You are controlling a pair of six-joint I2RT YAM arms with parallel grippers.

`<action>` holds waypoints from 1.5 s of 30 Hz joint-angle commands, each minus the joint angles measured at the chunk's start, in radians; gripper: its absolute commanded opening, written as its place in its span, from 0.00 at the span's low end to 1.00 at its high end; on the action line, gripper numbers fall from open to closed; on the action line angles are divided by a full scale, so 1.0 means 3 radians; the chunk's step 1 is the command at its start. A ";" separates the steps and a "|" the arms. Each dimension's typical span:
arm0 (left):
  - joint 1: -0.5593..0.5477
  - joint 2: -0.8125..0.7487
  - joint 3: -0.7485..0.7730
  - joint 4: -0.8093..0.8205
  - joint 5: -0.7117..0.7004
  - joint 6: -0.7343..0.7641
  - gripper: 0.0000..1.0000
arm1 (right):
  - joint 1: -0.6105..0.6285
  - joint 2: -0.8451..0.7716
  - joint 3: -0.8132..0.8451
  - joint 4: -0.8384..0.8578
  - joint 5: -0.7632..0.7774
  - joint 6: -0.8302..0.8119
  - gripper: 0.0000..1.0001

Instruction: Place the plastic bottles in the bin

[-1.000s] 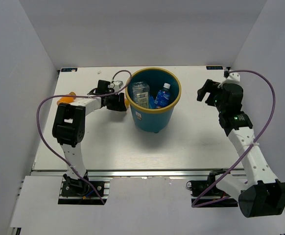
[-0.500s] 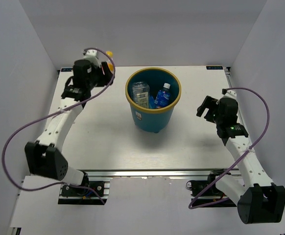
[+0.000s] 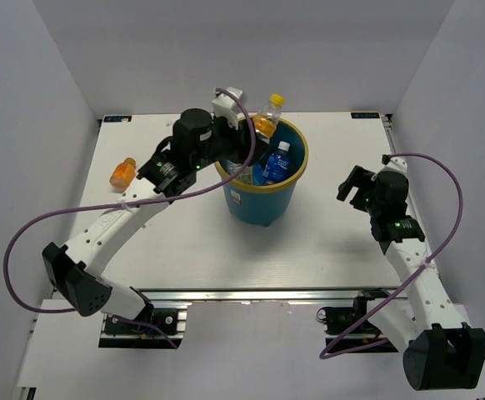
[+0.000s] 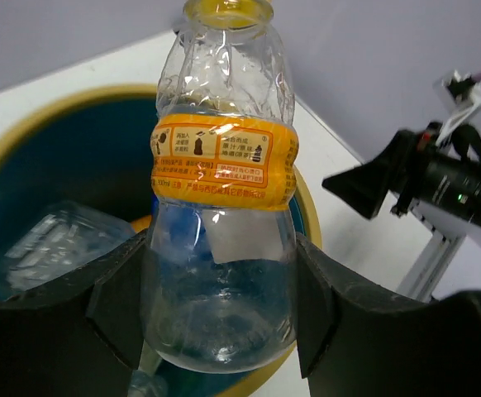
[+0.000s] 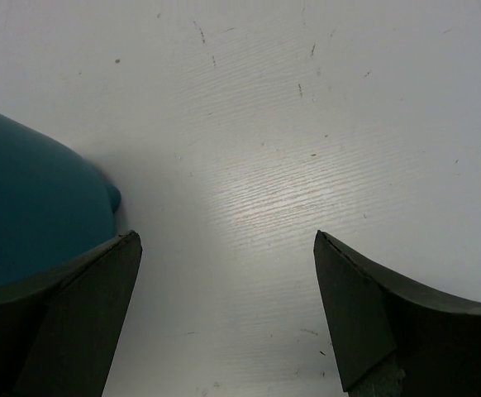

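The teal bin [image 3: 263,204] with a yellow-tan rim stands mid-table and holds a blue-labelled bottle [image 3: 281,160] and a clear bottle. My left gripper [image 3: 255,137] is shut on a clear bottle with an orange label and yellow cap [image 3: 267,117], holding it over the bin's rim. In the left wrist view that bottle [image 4: 220,207] sits between the fingers above the bin's rim [image 4: 67,112], gripper [image 4: 218,310]. A small orange bottle [image 3: 122,172] lies on the table at the left. My right gripper [image 3: 353,183] is open and empty; its wrist view [image 5: 228,289] shows the bin's wall [image 5: 34,207] at left.
White walls enclose the table on the left, back and right. The right arm [image 4: 439,178] shows beyond the bin in the left wrist view. Purple cables loop beside both arms.
My left arm has risen from the table beside the bin, carrying the orange-labelled bottle over the rim. The right gripper has come down.
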 commanded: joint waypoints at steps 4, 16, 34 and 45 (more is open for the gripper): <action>-0.0167 0.0072 0.0031 -0.0133 -0.0212 0.0001 0.87 | -0.0025 -0.0088 -0.0035 0.0079 0.0022 -0.0044 0.89; -0.0045 -0.0015 0.0399 -0.0643 -0.1330 0.0073 0.98 | -0.0045 -0.0058 -0.0046 0.0104 -0.0044 -0.0044 0.89; 0.2763 0.0736 -0.0254 -0.0547 -0.0662 -0.0479 0.98 | -0.0060 0.0050 -0.0097 0.0227 -0.0218 -0.0039 0.89; 0.2768 0.1718 -0.0337 -0.0292 -0.0135 -0.0719 0.98 | -0.0060 0.0096 -0.0112 0.0263 -0.0162 -0.0070 0.89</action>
